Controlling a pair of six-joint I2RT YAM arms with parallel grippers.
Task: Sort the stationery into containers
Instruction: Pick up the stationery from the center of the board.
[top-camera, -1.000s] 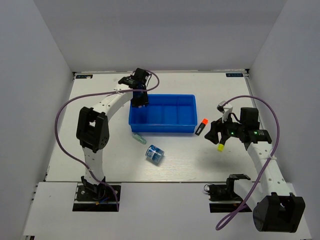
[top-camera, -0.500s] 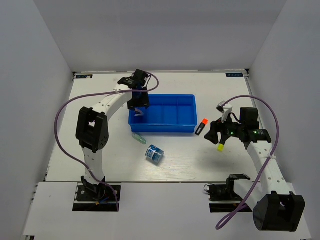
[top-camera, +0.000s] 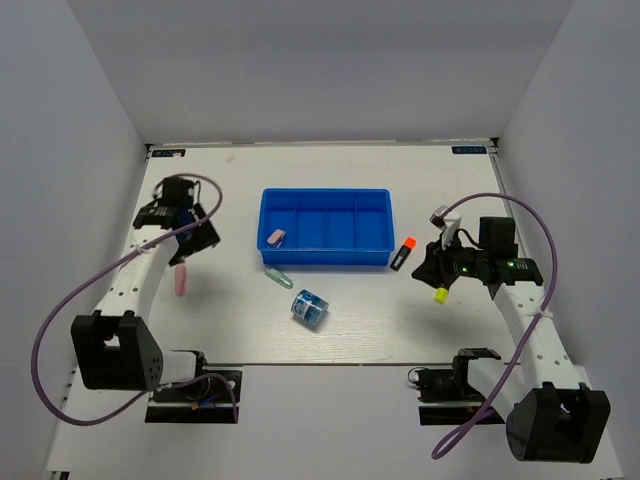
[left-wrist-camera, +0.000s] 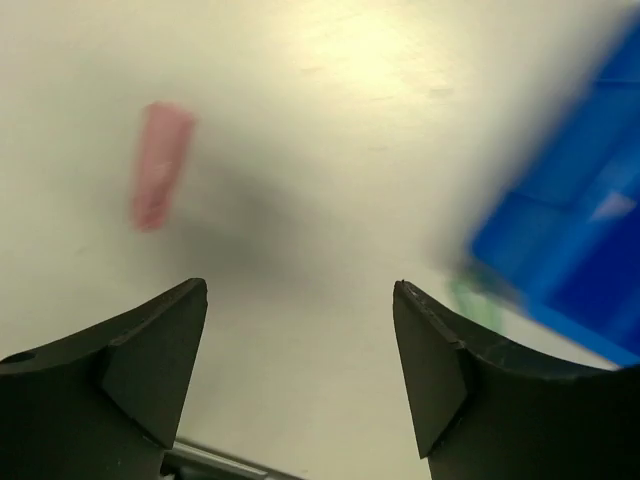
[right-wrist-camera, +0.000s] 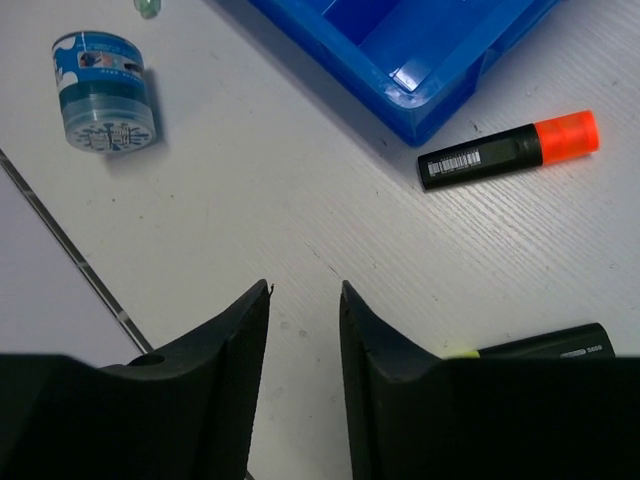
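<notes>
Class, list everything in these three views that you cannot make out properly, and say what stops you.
Left wrist view: motion blur smears the pink piece, the blue tray and a green piece; their shapes are unclear.
Right wrist view: the yellow highlighter is partly hidden behind the right gripper.
Top view: the label on the jar is too small to read.

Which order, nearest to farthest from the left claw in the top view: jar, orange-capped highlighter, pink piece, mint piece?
From the left claw:
1. pink piece, close beside it, far left.
2. mint piece, by the blue tray's near-left corner.
3. jar, mid-table.
4. orange-capped highlighter, right of the tray.
</notes>
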